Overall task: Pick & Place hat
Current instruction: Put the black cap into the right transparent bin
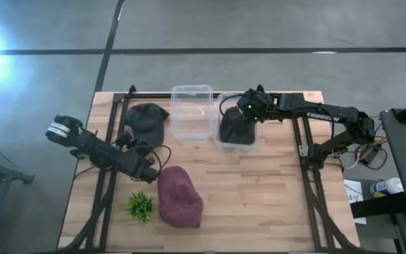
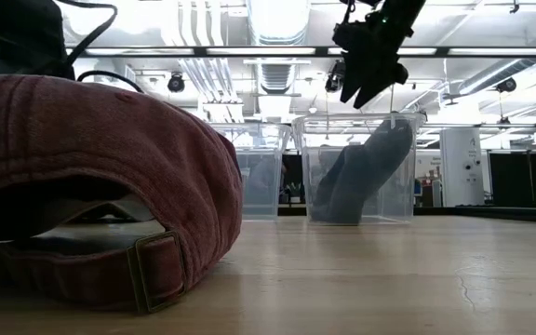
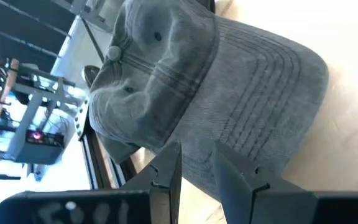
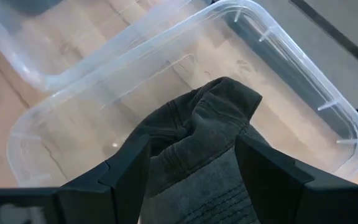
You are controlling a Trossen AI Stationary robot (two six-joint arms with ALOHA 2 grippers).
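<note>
Three hats show. A dark hat (image 1: 237,127) (image 4: 197,137) sits in the right clear bin (image 1: 222,145) and leans against the bin's wall (image 2: 361,177). My right gripper (image 1: 249,107) (image 2: 361,88) (image 4: 192,149) hovers above that bin, open, with a finger on either side of the hat and clear of it. A grey hat (image 1: 146,120) (image 3: 197,93) lies on the table by the left frame rail. A maroon hat (image 1: 180,197) (image 2: 100,186) lies near the front. My left gripper (image 1: 150,168) (image 3: 197,158) is raised between these two hats, slightly open and pointing at the grey hat's brim.
A second clear bin (image 1: 192,88) stands beside the first, with nothing visible inside it. A small green plant (image 1: 141,206) sits left of the maroon hat. Black frame rails (image 1: 108,176) run along both sides of the table. Bare wood lies toward the near right.
</note>
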